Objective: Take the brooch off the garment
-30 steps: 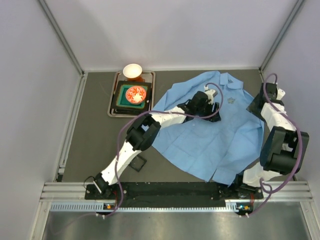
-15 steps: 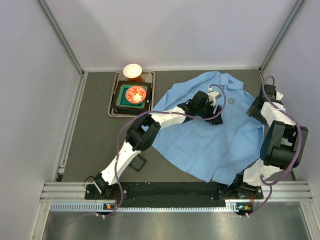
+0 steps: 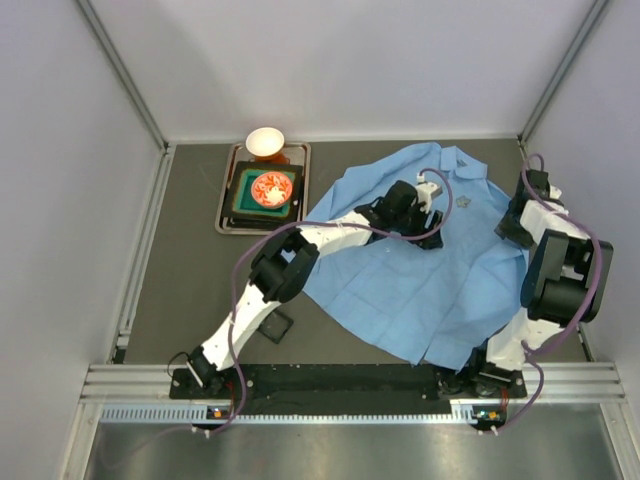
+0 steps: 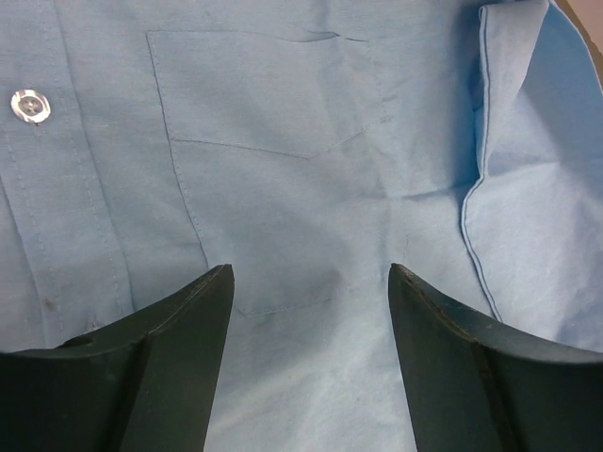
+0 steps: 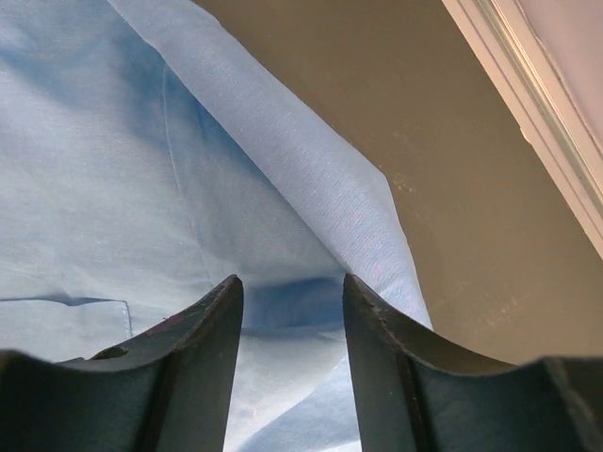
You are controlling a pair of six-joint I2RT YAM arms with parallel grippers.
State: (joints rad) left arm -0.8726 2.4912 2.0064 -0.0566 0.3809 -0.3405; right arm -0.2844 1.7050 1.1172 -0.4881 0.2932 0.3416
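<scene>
Wrinkles run across the garment (image 3: 420, 270), spread on the dark bench (image 3: 190, 280) with its collar toward the far wall. The brooch (image 3: 463, 201) sits on the chest below the collar, just beside the left hand (image 3: 430, 193) and between it and the right hand (image 3: 516, 218), which is at the shirt's right edge.

Left wrist view: the fingers (image 4: 179, 330) are parted, released, above a stitched pocket (image 4: 264, 94), with a button (image 4: 30, 104) at the left.

Right wrist view: the fingers (image 5: 198, 348) are also apart, grasping nothing, over a folded cloth edge beside bare bench.
</scene>
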